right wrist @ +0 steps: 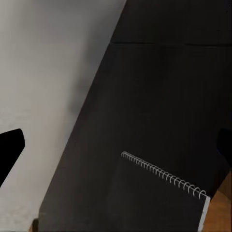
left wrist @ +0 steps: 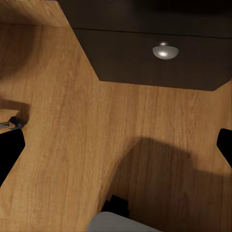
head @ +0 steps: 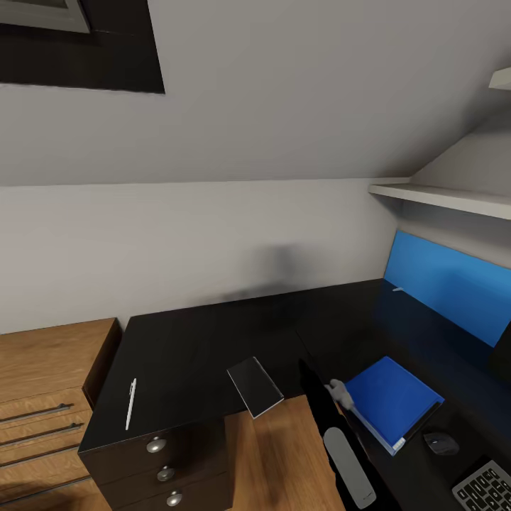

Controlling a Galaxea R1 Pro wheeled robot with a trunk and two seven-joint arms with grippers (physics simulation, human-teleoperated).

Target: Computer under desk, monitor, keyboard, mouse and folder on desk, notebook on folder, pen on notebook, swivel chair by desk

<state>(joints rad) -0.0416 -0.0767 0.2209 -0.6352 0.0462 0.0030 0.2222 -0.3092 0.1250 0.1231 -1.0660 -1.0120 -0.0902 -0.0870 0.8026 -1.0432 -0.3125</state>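
Pen (head: 130,403): lies flat on the left end of the black table (head: 191,341), near the front edge, well apart from everything else.
Drawers: under that end of the table, with round silver knobs (head: 156,445) in a column.
Left gripper (left wrist: 116,150): jaws wide and holding nothing. It looks at the wood floor (left wrist: 72,145) and one drawer knob (left wrist: 165,50).
Notebook (head: 255,387): dark and spiral-bound, at the inner corner of the table, with one end hanging past the edge over the floor.
Right gripper (right wrist: 116,145): jaws wide and holding nothing. It is above the table, with the notebook (right wrist: 164,198) just ahead.
Folder (head: 390,401): bright blue, already flat on the right wing of the table, with nothing stacked on it yet.
Mouse (head: 441,443): just beside the folder's near corner.
Keyboard (head: 486,486): beyond the mouse, cut off by the frame's corner.
Risk, notebook: it overhangs the edge, so a downward press or sideways nudge from the jaws could tip it to the floor. It is also thin, so a flat pinch may slip.
Risk, pen: it is round and near the edge, so a clumsy touch could roll it off.
Risk, stack: setting the notebook down hard could shove the folder into the mouse.
Count: one pen, one notebook, one folder, one mouse, one keyboard, three drawer knobs.
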